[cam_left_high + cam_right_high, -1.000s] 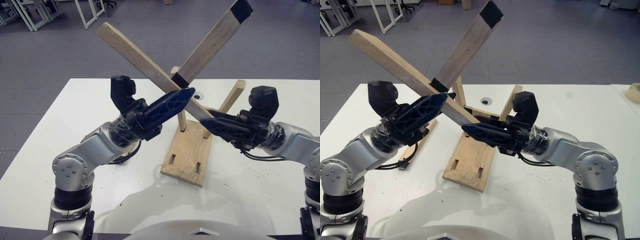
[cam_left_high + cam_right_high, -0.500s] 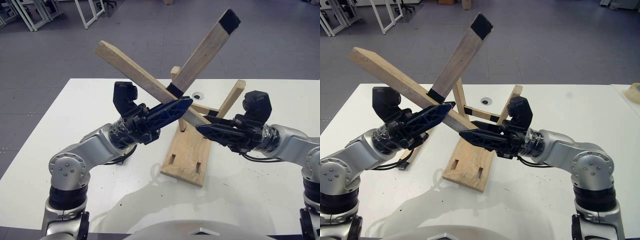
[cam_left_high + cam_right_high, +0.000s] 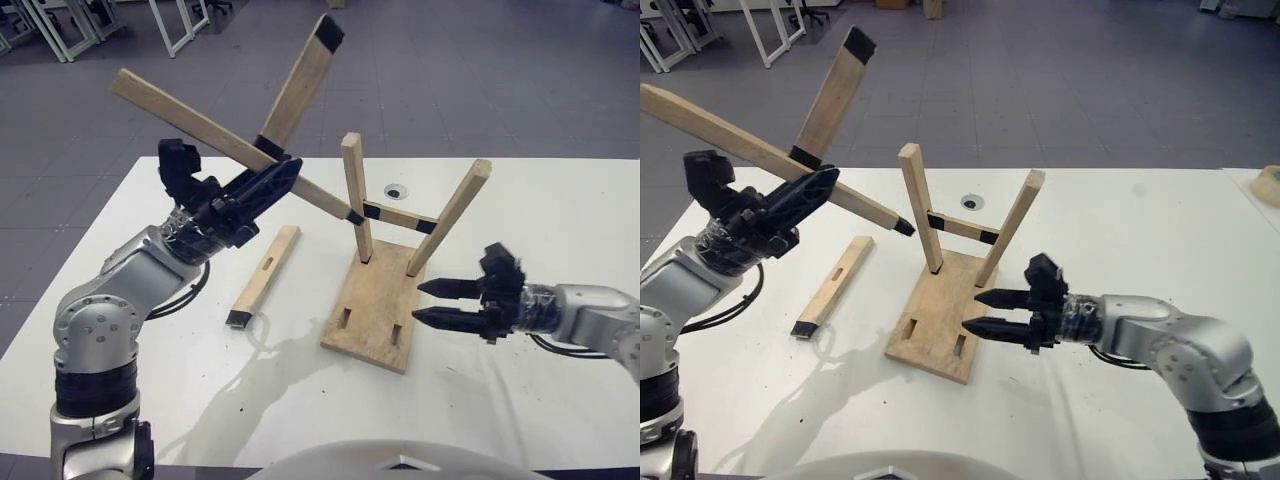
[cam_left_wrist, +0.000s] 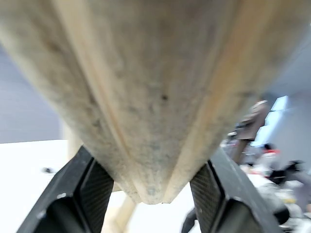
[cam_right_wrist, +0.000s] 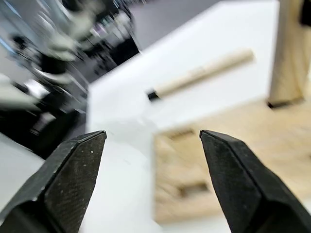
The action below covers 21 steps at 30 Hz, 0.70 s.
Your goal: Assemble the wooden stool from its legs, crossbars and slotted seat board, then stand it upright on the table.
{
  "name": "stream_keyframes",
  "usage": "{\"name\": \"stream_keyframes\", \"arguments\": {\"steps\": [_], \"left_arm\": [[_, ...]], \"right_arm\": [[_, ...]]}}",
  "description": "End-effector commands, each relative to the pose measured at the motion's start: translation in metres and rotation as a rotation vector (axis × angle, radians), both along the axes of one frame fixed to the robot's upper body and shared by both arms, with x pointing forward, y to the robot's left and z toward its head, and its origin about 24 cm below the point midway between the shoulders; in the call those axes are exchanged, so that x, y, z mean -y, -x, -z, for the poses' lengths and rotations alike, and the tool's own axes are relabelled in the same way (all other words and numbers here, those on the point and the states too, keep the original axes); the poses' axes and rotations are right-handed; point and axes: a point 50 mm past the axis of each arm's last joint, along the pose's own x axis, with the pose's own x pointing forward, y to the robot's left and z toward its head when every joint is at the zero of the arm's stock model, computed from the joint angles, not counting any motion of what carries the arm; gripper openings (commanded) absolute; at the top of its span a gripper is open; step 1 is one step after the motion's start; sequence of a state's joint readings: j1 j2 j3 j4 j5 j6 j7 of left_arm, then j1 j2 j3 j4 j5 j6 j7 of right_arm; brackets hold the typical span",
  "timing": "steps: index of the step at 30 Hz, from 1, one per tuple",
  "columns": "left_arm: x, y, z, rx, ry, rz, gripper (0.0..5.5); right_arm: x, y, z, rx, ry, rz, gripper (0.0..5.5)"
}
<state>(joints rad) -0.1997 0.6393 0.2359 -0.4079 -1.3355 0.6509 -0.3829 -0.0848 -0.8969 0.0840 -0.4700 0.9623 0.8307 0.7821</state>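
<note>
My left gripper is shut on a wooden leg joined to a crossbar, held in the air over the table's left side; the leg slants down to the right, the crossbar rises with a black-taped tip. In the left wrist view the wood sits between both fingers. The slotted seat board lies flat at mid-table with two legs and a crossbar standing in it. My right gripper is open, low beside the board's right edge, holding nothing.
A loose slotted wooden bar lies on the white table left of the seat board, also seen as the bar in the right wrist view. A small round hole is behind the standing legs.
My left arm has swung the joined leg and crossbar to the left, away from the board. My right gripper has come off the leg's lower end, opened and dropped toward the table.
</note>
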Motion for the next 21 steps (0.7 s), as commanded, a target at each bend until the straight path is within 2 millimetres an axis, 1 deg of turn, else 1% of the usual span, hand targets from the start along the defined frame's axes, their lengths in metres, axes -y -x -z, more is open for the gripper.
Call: {"name": "stream_keyframes", "arguments": {"steps": [1, 4, 7, 8, 11, 13, 15, 18, 21], "left_arm": [[-0.007, 0.001, 0.025, 0.030, -0.222, -0.127, 2.05], [0.000, 0.014, 0.044, 0.033, -0.283, -0.063, 2.05], [0.004, 0.021, 0.054, 0.045, -0.320, -0.019, 2.05], [0.005, 0.022, 0.054, 0.048, -0.319, -0.010, 2.05], [0.008, 0.026, 0.050, 0.068, -0.311, 0.025, 2.05], [0.014, 0.028, 0.048, 0.085, -0.312, 0.079, 2.05], [0.020, 0.031, 0.048, 0.091, -0.313, 0.140, 2.05], [0.034, 0.035, 0.056, 0.075, -0.286, 0.257, 2.05], [0.044, 0.034, 0.066, 0.062, -0.278, 0.320, 2.05]], "right_arm": [[-0.020, -0.008, 0.024, 0.228, 0.254, -0.095, 3.55], [-0.029, -0.015, 0.035, 0.403, 0.405, -0.167, 3.55], [-0.031, -0.017, 0.048, 0.515, 0.530, -0.245, 3.55], [-0.031, -0.016, 0.050, 0.558, 0.577, -0.292, 3.55], [-0.026, -0.012, 0.054, 0.718, 0.714, -0.509, 3.55], [-0.024, -0.015, 0.053, 0.853, 0.787, -0.641, 3.55], [-0.019, -0.019, 0.051, 0.956, 0.829, -0.740, 3.55], [-0.007, -0.040, 0.042, 1.144, 0.863, -0.800, 3.55], [-0.002, -0.051, 0.042, 1.253, 0.838, -0.860, 3.55]]}}
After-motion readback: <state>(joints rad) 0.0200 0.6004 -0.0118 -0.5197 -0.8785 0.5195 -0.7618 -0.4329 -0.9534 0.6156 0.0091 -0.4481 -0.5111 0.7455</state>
